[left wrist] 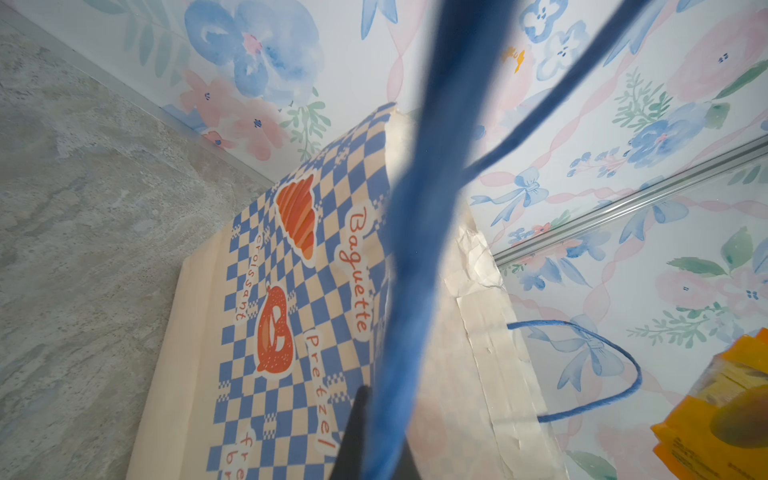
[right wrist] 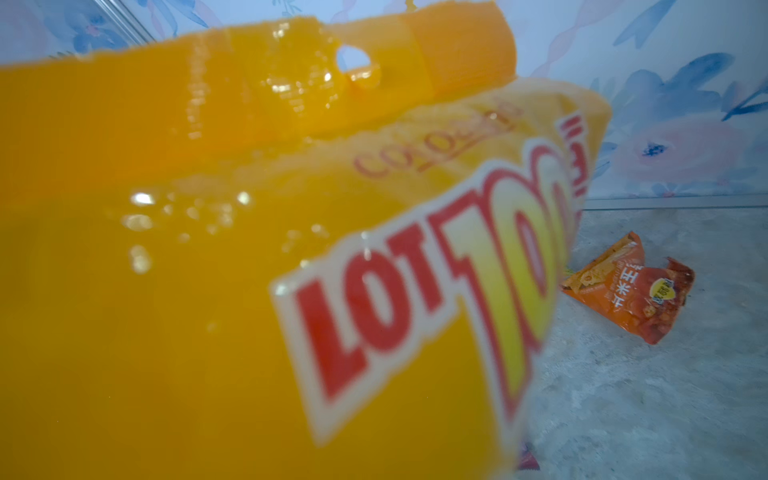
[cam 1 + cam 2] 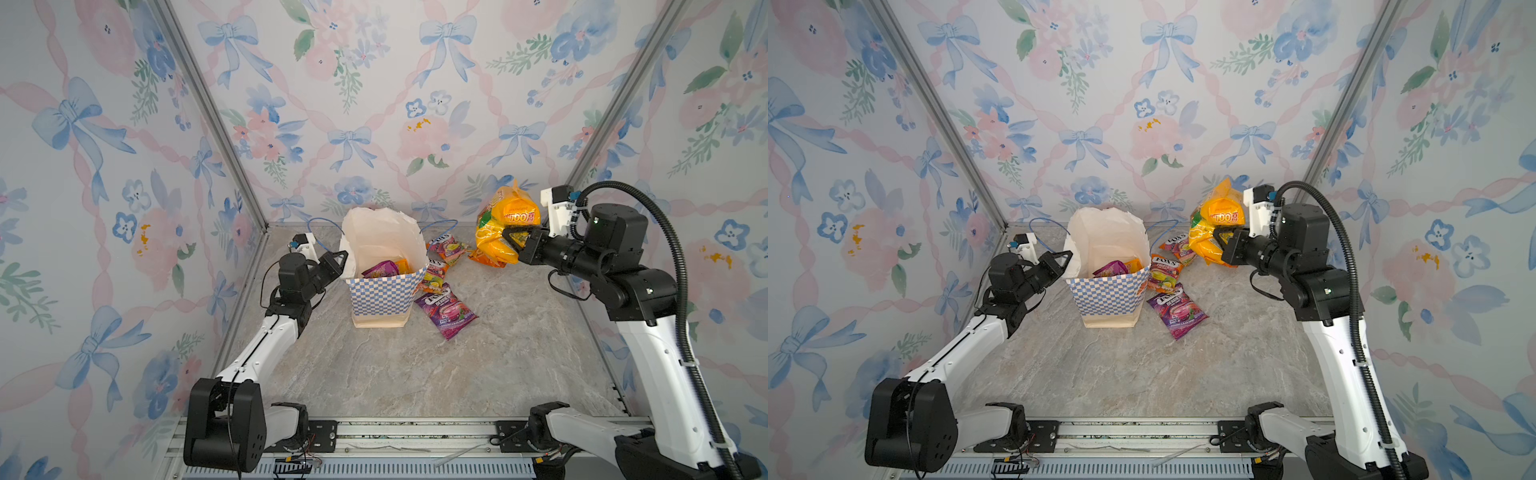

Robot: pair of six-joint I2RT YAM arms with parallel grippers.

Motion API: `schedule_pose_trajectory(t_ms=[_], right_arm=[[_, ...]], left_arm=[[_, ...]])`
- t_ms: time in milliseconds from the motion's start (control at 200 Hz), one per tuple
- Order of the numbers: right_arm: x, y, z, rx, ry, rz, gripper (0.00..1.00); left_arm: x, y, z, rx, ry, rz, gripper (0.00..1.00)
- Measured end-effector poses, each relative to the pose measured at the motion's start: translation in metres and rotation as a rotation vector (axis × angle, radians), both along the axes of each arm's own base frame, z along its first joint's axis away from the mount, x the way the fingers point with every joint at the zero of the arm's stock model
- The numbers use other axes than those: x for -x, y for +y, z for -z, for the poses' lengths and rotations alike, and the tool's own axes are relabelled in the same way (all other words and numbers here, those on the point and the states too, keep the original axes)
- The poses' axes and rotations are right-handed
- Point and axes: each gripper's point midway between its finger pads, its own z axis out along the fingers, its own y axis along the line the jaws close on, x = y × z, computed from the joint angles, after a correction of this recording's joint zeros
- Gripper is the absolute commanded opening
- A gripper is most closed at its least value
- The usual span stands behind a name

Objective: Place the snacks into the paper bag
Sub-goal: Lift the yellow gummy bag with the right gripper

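The paper bag [image 3: 384,291] [image 3: 1106,295] stands open at the back middle, with a magenta pack [image 3: 380,269] and an orange pack [image 3: 402,266] inside. My left gripper [image 3: 340,262] [image 3: 1065,259] is shut on the bag's left rim, and the blue cord handle [image 1: 415,249] hangs across its dark finger [image 1: 357,432]. My right gripper [image 3: 513,241] [image 3: 1223,240] is shut on a yellow-orange "LOT 100" pack [image 3: 505,220] [image 2: 249,249], held above the table right of the bag. Three FOX'S packs lie beside the bag: purple [image 3: 444,309], orange [image 3: 434,276] and another [image 3: 446,247].
An orange chip bag [image 2: 623,291] lies on the table below the held pack. Flowered walls close in the left, back and right sides. The bag's second blue handle [image 3: 440,226] sticks out toward the held pack. Marbled table [image 3: 415,374] stretches to the front rail.
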Motion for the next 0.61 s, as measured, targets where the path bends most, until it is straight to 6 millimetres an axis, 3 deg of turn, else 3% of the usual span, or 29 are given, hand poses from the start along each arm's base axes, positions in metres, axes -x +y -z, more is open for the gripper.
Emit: schedule_pose_trajectory(t_ms=[150, 335, 605], right_arm=[[0.01, 0.027, -0.011, 0.005, -0.042, -0.064, 0.0], [0.008, 0.067, -0.013, 0.015, -0.055, -0.143, 0.0], [-0.018, 0.12, 0.016, 0.04, 0.004, -0.218, 0.0]], left_arm=[[0.0, -0.001, 0.0, 0.003, 0.002, 0.004, 0.0], [0.0, -0.001, 0.001, 0.003, 0.003, 0.004, 0.0], [-0.002, -0.001, 0.001, 0.004, 0.0, 0.004, 0.0]])
